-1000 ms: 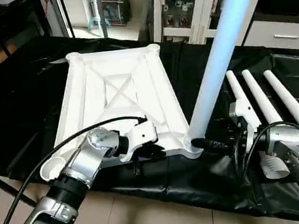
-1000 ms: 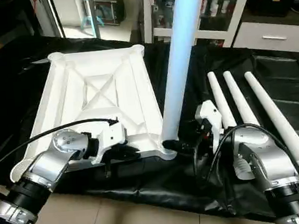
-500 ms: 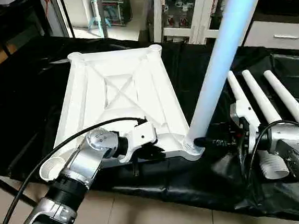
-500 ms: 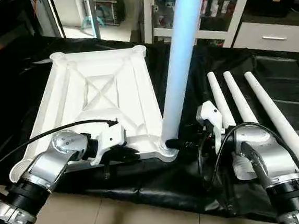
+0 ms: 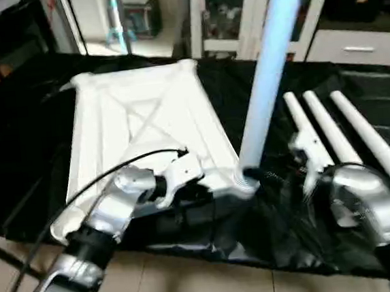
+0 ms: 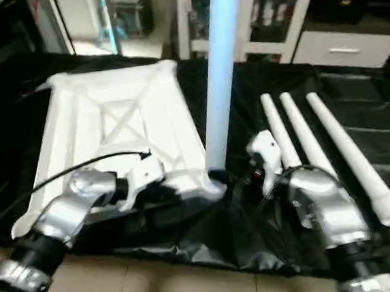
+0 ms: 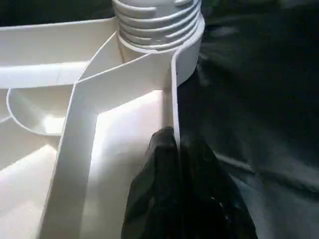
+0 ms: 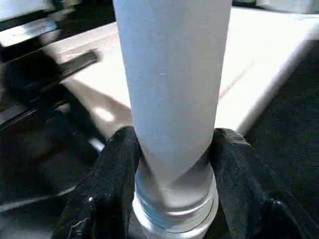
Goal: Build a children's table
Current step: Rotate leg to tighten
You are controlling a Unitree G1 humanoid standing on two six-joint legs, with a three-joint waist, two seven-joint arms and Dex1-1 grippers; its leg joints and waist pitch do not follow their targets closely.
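The children's table top (image 5: 138,117) lies upside down on a black cloth, its ribbed X-braced underside showing. One white leg (image 5: 268,78) stands upright in the near right corner socket (image 5: 242,181). My right gripper (image 8: 172,137) is shut on the base of this leg (image 8: 172,74), one black finger (image 8: 107,164) pressed against each side just above the thread. My left gripper (image 7: 175,144) is shut on the top's thin near rim (image 7: 173,89), a little left of that socket. Three loose legs (image 5: 326,127) lie side by side on the cloth to the right.
The black cloth (image 5: 30,133) covers the work table, whose front edge runs just below my forearms, with tiled floor (image 5: 193,283) beneath. A white glass-door cabinet (image 5: 231,13) and a white drawer unit (image 5: 357,46) stand behind. A black cable (image 5: 108,170) loops over my left forearm.
My right gripper's fingers have closed in from apart onto the base of the upright leg. The left gripper has kept its hold on the rim. The head camera has shifted.
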